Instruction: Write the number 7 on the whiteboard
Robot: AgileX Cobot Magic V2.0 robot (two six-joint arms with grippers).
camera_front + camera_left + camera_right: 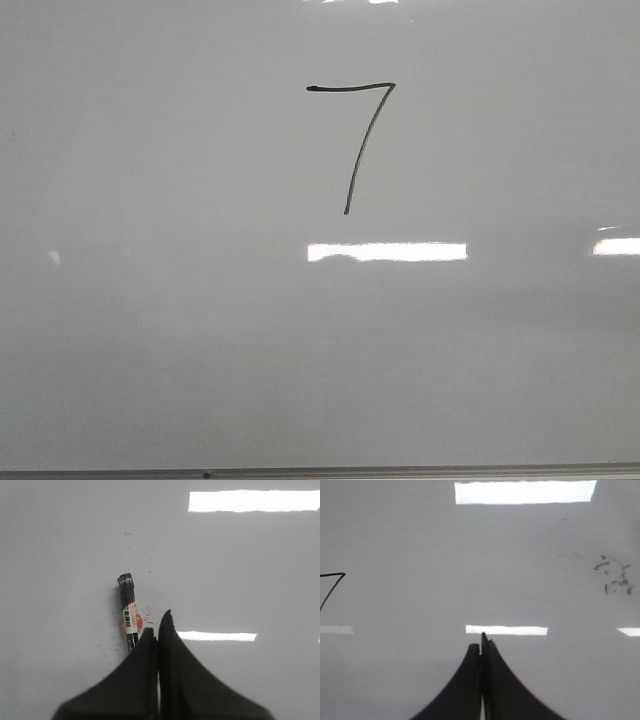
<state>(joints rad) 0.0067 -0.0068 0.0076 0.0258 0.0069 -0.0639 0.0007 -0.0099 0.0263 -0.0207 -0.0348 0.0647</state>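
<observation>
The number 7 [350,88] is drawn in thin black line on the whiteboard [150,300], above the middle in the front view. Its top corner [341,574] also shows at the edge of the right wrist view. Neither gripper appears in the front view. My left gripper [157,622] is shut, its fingers pressed together with nothing between them. A black marker [128,600] with a red and white label lies on the board beside it, its lower end hidden behind one finger. My right gripper [478,641] is shut and empty over bare board.
A thin metal edge strip [400,471] runs along the board's near side. Grey ink smudges [615,577] mark the board in the right wrist view. Faint specks [150,602] surround the marker. Bright light reflections [386,251] lie across the glossy surface.
</observation>
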